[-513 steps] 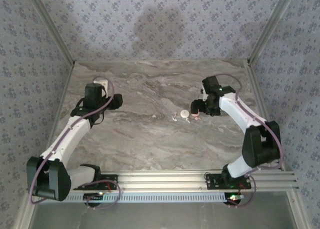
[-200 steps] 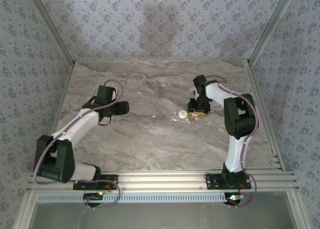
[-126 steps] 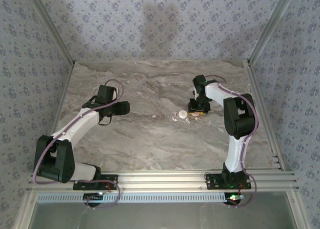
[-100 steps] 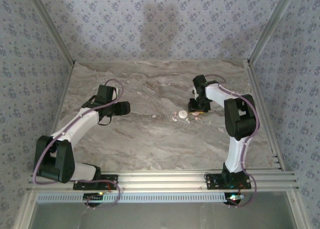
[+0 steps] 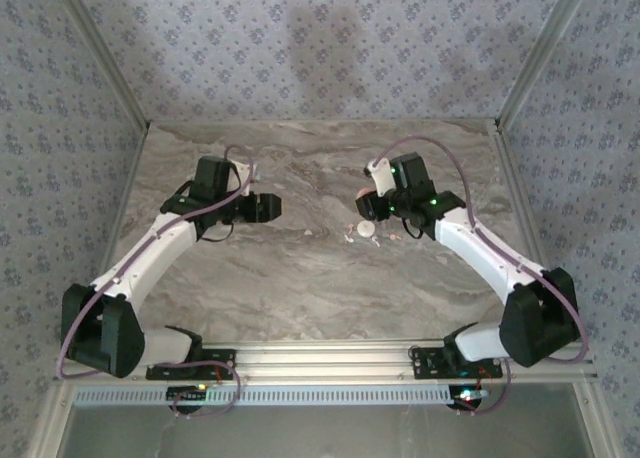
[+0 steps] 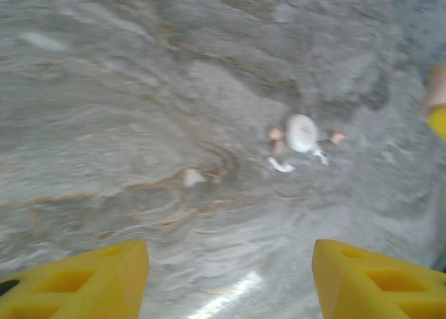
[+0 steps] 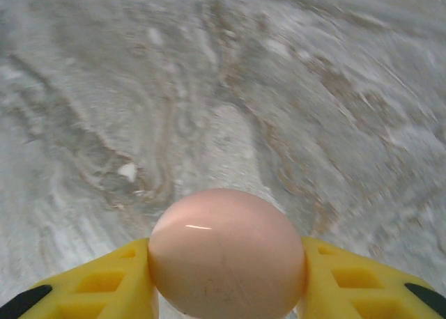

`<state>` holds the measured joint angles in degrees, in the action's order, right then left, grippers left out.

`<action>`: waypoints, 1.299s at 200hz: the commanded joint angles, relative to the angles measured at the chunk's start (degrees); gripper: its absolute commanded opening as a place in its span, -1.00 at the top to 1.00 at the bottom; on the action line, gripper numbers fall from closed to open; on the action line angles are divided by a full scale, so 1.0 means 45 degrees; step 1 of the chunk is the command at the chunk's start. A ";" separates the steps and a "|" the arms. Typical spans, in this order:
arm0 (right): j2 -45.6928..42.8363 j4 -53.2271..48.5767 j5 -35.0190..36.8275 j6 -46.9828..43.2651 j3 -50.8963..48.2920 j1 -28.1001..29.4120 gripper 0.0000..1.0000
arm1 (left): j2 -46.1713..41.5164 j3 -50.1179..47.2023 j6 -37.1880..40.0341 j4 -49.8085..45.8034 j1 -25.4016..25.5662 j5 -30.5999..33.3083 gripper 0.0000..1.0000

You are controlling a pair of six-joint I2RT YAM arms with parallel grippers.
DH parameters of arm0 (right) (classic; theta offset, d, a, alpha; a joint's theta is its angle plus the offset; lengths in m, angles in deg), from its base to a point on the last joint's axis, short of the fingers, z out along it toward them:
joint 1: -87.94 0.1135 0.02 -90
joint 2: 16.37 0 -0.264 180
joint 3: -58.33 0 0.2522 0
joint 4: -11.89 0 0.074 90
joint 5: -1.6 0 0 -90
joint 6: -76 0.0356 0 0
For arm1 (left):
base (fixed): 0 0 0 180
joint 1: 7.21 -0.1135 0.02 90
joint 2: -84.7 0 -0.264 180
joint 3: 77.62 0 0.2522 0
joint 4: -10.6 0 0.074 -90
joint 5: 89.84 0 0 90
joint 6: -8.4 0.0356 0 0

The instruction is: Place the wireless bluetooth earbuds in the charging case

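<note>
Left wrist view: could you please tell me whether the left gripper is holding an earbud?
No, the left gripper's yellow fingers stand apart over bare table, with the earbuds lying farther ahead.

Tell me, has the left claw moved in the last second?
Yes. The left claw has shifted right, ending up nearer the pale speck on the table.

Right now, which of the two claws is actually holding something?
The right claw: it is clamped on a rounded pink piece. The left claw stands open, with nothing between its yellow fingers.
</note>
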<state>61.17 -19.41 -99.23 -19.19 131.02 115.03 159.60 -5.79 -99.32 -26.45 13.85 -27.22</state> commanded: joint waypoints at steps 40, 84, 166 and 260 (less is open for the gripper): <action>-0.0956 0.3250 -0.1746 -0.5654 -0.1409 0.1960 0.06 | -0.0186 0.0826 -0.0210 0.0944 0.1524 -0.1892 -0.22; -0.0645 0.3912 -0.1796 -0.6484 -0.1332 0.2751 0.04 | -0.0336 0.0671 -0.0199 0.1503 0.2131 -0.2179 -0.11; -0.0553 0.5028 -0.2216 -0.5757 -0.1435 0.2984 0.04 | -0.0249 0.0554 -0.0087 0.1725 0.2505 -0.2100 0.02; -0.0550 0.4913 -0.2446 -0.5841 -0.1359 0.3148 0.04 | -0.0195 0.0437 0.0175 0.2050 0.2703 -0.2198 0.46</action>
<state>58.59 1.60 -108.84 -45.77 124.49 128.60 159.57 -3.89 -99.78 -18.75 25.74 -35.67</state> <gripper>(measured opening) 0.484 0.290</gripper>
